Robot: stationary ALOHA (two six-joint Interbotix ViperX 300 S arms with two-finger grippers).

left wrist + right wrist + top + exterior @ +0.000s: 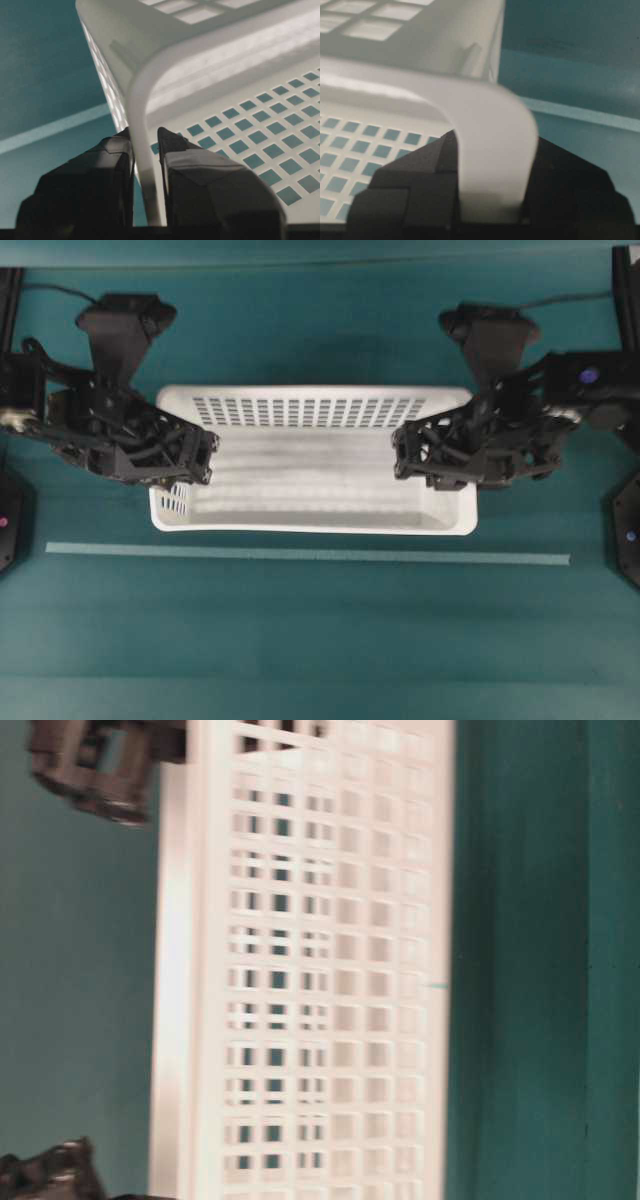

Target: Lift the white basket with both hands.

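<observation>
From overhead, one white basket (315, 460) is held in the air above the teal surface (320, 640), about midway between its left and right edges. The basket is rectangular moulded plastic with rows of small slots in its walls and a smooth floor. Two black, angular grippers meet it: the left gripper (195, 458) at its left end wall, the right gripper (408, 452) at its right end wall. One pale strip (308, 555) lies on the surface along the basket's near side.

At table level, the slotted basket wall (320, 970) fills the middle of the frame, blurred, with dark gripper parts at the top left and bottom left corners.

The left wrist view shows the left gripper (146, 145) clenched on the basket's rounded rim (145, 120), one finger on each side of the wall.

The right wrist view shows the right gripper (492, 200) likewise clamped on the broad, smooth rim (490, 135).
</observation>
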